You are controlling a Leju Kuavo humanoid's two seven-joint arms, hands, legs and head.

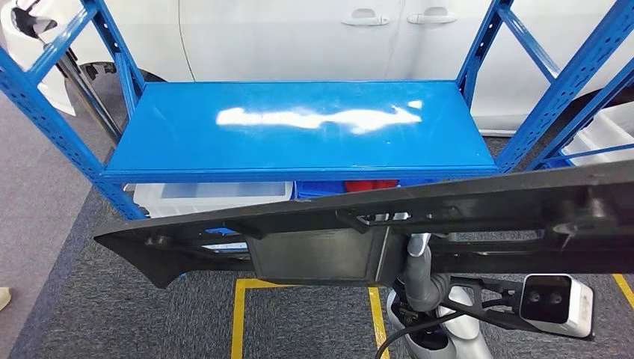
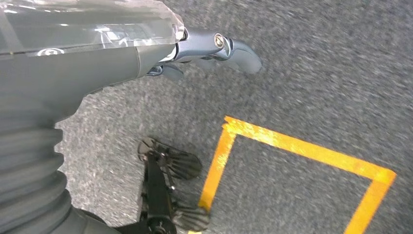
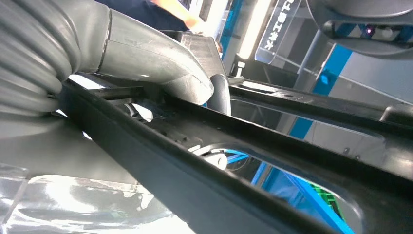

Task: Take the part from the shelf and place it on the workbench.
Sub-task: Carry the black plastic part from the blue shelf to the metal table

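Long black plastic part [image 1: 389,224] is off the shelf [image 1: 299,127], held across the front of the robot, tilted with its right end higher. It hangs over grey carpet [image 1: 97,299] with yellow tape lines [image 1: 238,314]; no bench seen yet.

Right hand [image 3: 195,83] grips the part: the thick grey thumb lies over a rail and a darker finger curls round the same rail from the other side. Left hand [image 2: 214,48] hangs over the carpet, fingers together and slightly curled, holding nothing.

Handling, my read: looks stiff but long and thin, so probably light with a lot of leverage, and the ends may sag or swing with a one-hand hold. Matte moulded plastic, likely not slippery. The open frame gives good hold points: rails, ribs, the flat rectangular panel near the middle. Best hold is near the centre; a second hand toward the low end would steady it. Thin tabs and brackets could snap if knocked against the shelf posts.

Shelf is blue painted steel, glossy flat top, perforated uprights. White car doors [image 1: 389,37] behind it. Clear and blue bins [image 1: 217,196] underneath.
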